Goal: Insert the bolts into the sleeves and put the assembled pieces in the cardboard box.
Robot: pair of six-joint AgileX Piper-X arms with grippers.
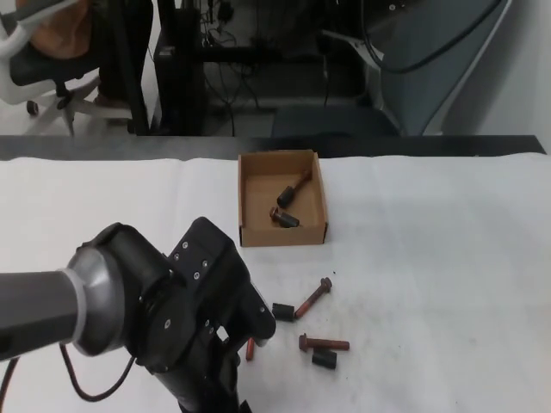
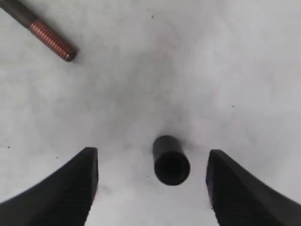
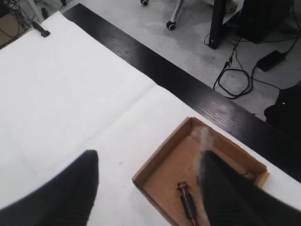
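Low over the bench (image 2: 221, 70), left pincer (image 2: 153, 157) spread astride a sleeve (image 2: 171, 161)

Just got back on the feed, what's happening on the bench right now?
The left tool, open, straddles a black sleeve lying on the bench, not yet gripping it. The right tool, also open, hangs above the bench by the cardboard box, which already holds two assembled pieces. More bolts and sleeves lie loose nearer the arms.

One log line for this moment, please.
left gripper open, straddling loose sleeve | right gripper open, facing cardboard box | two assembled pieces in box
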